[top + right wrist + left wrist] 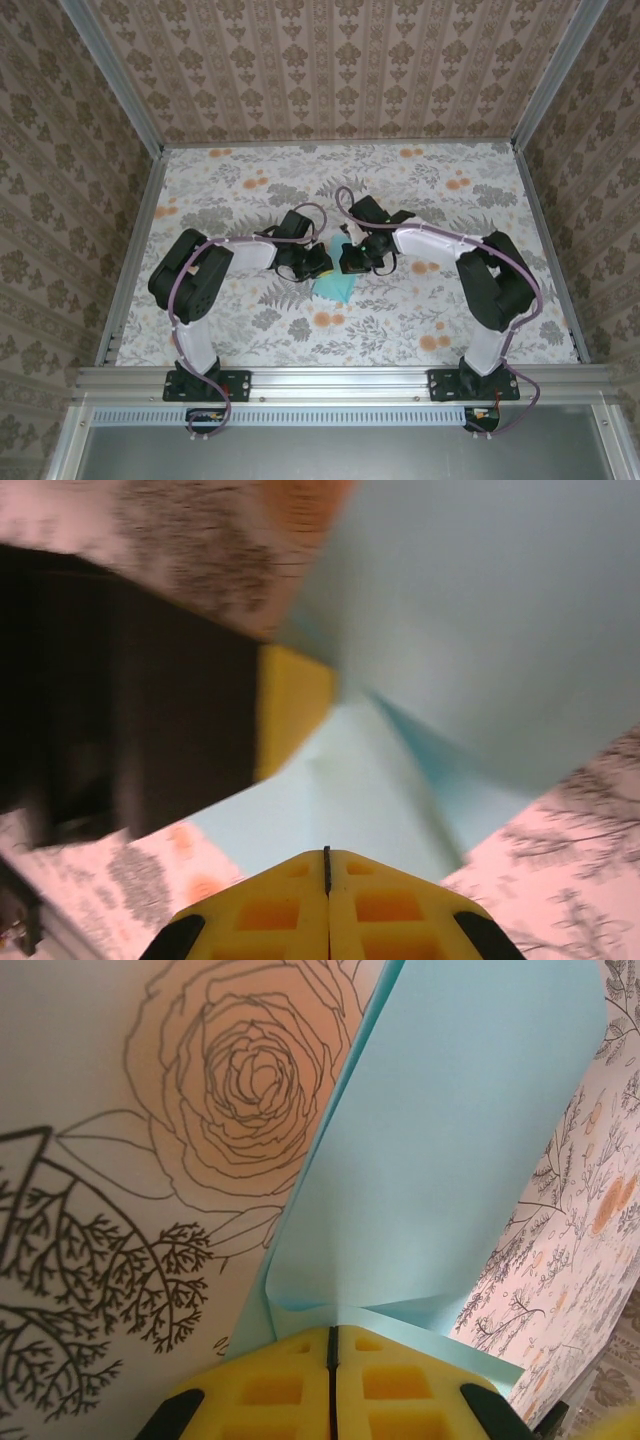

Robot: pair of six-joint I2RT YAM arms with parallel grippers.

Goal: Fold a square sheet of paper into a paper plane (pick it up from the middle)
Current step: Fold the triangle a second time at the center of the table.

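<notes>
**1. Left pincer** (320,266) (332,1344): black body with yellow foam-block pads (270,1390). The jaws are pressed flat together with only a hairline seam between them, nipping an edge of item 3.

**2. Right pincer** (350,258) (326,860): same make. The pads are closed tight, and the tips are clear above item 3, holding nothing. It stands tip to tip with the left pincer, just beside it. One yellow pad of the left pincer (292,712) shows ahead and to the left of its tips.

**3. Light turquoise square sheet of paper** (335,285) (450,1150) (480,600): thin, plain and partly folded. It is held by the left pincer only. A creased flap rises straight ahead of the left pincer's tips, and a second layer spreads beneath. Ahead of the right pincer a ridge runs away to the right, though that view is blurred.

**4. Floral-patterned tabletop** (250,190) (200,1090): white ground with orange blooms and grey foliage. It lies under both pincers and the sheet.
</notes>
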